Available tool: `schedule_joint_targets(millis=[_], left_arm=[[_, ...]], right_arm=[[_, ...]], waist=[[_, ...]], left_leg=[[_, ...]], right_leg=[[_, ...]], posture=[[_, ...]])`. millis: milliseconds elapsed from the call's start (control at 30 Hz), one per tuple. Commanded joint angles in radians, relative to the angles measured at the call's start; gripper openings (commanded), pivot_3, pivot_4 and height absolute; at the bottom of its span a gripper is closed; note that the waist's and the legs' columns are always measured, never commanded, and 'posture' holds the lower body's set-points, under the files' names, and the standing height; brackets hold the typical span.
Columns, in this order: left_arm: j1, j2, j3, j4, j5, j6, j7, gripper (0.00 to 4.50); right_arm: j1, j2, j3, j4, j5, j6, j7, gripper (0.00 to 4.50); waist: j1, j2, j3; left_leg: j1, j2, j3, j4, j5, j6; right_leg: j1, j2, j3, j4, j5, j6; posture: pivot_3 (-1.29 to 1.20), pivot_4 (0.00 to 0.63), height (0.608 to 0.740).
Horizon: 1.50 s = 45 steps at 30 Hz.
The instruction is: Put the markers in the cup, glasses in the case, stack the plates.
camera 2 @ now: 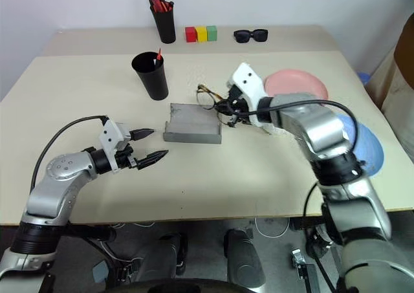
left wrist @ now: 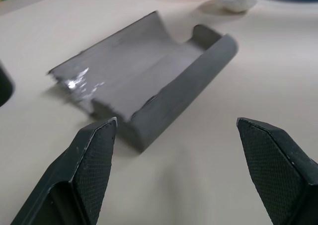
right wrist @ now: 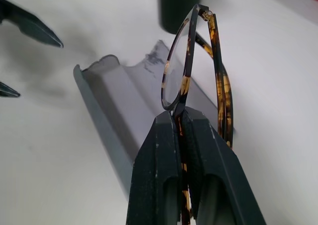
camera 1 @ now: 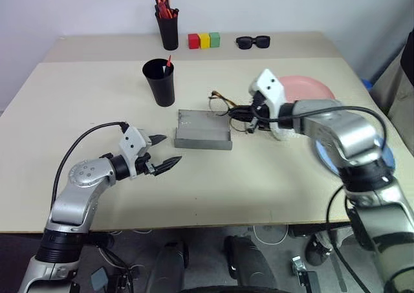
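An open grey glasses case (camera 1: 202, 130) lies mid-table. Just beyond its right end, my right gripper (camera 1: 240, 115) is shut on tortoiseshell glasses (camera 1: 223, 102), holding them above the case's far edge; the right wrist view has the glasses (right wrist: 191, 61) upright over the case (right wrist: 124, 111). My left gripper (camera 1: 165, 152) stands open, empty, close to the case's front left corner (left wrist: 144, 81). Behind the case, a black cup (camera 1: 159, 81) holds one red marker. A pink plate (camera 1: 304, 86) and a blue plate (camera 2: 369, 144) lie at the right, partly hidden by my right arm.
At the back stand a second black cup (camera 1: 167, 21) with several orange-red markers, red, yellow and green blocks (camera 1: 204, 41), and black sunglasses (camera 1: 253, 42). Bare tabletop lies between my left gripper and the front edge.
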Motion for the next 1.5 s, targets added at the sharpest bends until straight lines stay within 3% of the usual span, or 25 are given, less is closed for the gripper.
schedule_joint_targets(millis=[33,200,400,500,700,833,933,1033,1200,1300,1500], left_arm=[[0.018,0.019,0.051,-0.034,-0.011,-0.022,0.017,3.97],[0.083,0.025,0.076,-0.096,-0.015,-0.010,0.044,3.97],[0.129,0.032,0.097,-0.138,-0.024,0.004,0.061,3.97],[0.126,0.036,0.101,-0.142,-0.027,0.011,0.067,3.97],[0.024,0.006,0.096,-0.146,-0.068,0.093,0.120,3.97],[-0.111,-0.037,0.076,-0.121,-0.122,0.227,0.183,3.97],[-0.234,-0.086,0.003,-0.061,-0.076,0.273,0.235,2.71],[-0.402,-0.157,-0.061,0.065,-0.018,0.325,0.313,1.16],[-0.650,-0.272,-0.077,0.330,0.001,0.443,0.389,1.16],[-0.830,-0.338,-0.086,0.591,0.026,0.468,0.386,1.16],[-1.068,-0.397,-0.133,1.068,0.125,0.419,0.337,1.16]], right_arm=[[-0.102,0.075,0.055,0.224,-0.086,-0.168,0.127,0.04],[-0.191,0.189,0.099,0.505,-0.182,-0.336,0.253,0.04],[-0.236,0.249,0.091,0.648,-0.245,-0.416,0.345,0.04],[-0.243,0.254,0.075,0.655,-0.249,-0.421,0.383,1.00],[-0.230,0.233,0.007,0.590,-0.256,-0.422,0.329,3.92],[-0.153,0.188,-0.063,0.420,-0.246,-0.383,0.251,3.92],[-0.021,0.148,-0.120,0.187,-0.226,-0.286,0.181,3.97],[0.156,0.113,-0.173,-0.093,-0.193,-0.152,0.108,3.97],[0.356,0.079,-0.214,-0.403,-0.162,0.009,0.011,3.97],[0.472,0.052,-0.220,-0.563,-0.181,0.032,-0.046,3.97],[0.600,0.023,-0.205,-0.723,-0.198,0.046,-0.123,3.97]], waist=[[-0.001,0.000,0.000],[0.000,0.000,0.000],[-0.001,0.000,0.000],[-0.001,0.001,0.000],[0.001,0.001,0.000],[0.007,0.001,0.000],[0.016,0.000,0.000],[0.024,0.000,0.000],[0.025,-0.001,0.000],[0.027,-0.001,0.000],[0.018,-0.001,0.001]], left_leg=[[0.000,0.000,0.000,0.000,0.000,0.000],[0.000,0.000,0.000,-0.001,0.000,0.000],[0.000,0.000,-0.001,-0.001,0.000,0.000],[0.000,0.000,-0.001,-0.002,0.000,0.000],[0.000,0.000,-0.001,-0.001,0.000,0.000],[0.000,-0.001,-0.001,-0.001,0.000,0.000],[0.000,-0.002,-0.003,-0.001,0.000,0.000],[0.000,-0.002,-0.003,-0.001,0.000,0.000],[-0.001,-0.003,-0.003,0.002,0.000,0.000],[-0.001,-0.003,-0.004,0.002,0.000,0.000],[-0.001,-0.003,-0.003,0.001,0.000,0.000]], right_leg=[[0.000,0.000,0.000,0.000,0.001,0.002],[-0.001,0.000,0.000,0.001,0.002,0.002],[-0.002,-0.001,0.000,0.002,0.002,0.002],[-0.002,-0.001,0.000,0.002,0.002,0.002],[-0.002,-0.001,0.000,0.002,0.002,0.002],[-0.002,-0.001,0.000,0.003,0.002,0.002],[-0.001,-0.001,-0.001,0.003,0.002,0.002],[-0.001,-0.001,-0.001,0.004,0.002,0.002],[-0.001,-0.001,-0.001,0.004,0.002,0.003],[-0.001,0.000,-0.002,0.004,0.002,0.003],[-0.001,0.000,-0.001,0.002,0.001,0.004]], posture=[[0.00,0.150,0.740],[0.00,0.150,0.740],[0.00,0.150,0.740],[0.00,0.150,0.740],[0.00,0.150,0.740],[0.00,0.150,0.740],[0.00,0.150,0.740],[0.00,0.150,0.740],[0.00,0.150,0.740],[0.00,0.150,0.740],[0.00,0.150,0.740]])
